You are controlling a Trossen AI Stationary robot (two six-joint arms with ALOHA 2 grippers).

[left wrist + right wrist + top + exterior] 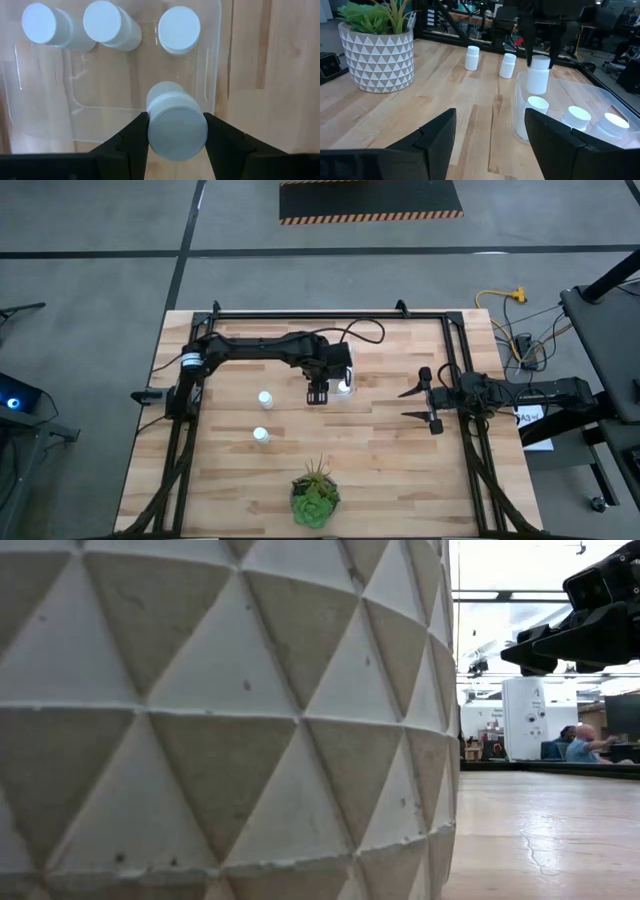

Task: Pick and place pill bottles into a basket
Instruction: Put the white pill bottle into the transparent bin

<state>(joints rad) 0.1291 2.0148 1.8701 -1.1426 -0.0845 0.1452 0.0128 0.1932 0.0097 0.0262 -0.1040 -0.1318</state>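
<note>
My left gripper (318,392) is shut on a white pill bottle (176,131), held upright just above the clear basket (210,60), near one of its walls. Three bottles (179,29) stand upright in the basket; they also show in the right wrist view (577,116). Two more bottles (265,398) (261,435) stand on the table to the left of the basket. My right gripper (407,404) is open and empty at the table's right side, pointing toward the basket. My left gripper pinches the bottle's capped top (538,63) between its two fingers (529,42), one on each side. The fingers come from above, pointing down. The bottle hangs upright below them, clear of the basket's floor.
A green spiky plant in a white triangle-patterned pot (315,498) stands at the table's near edge and fills most of the low view (220,720). Black frame rails (300,313) run along the table's far, left and right sides. Bare wood lies between the basket and the plant.
</note>
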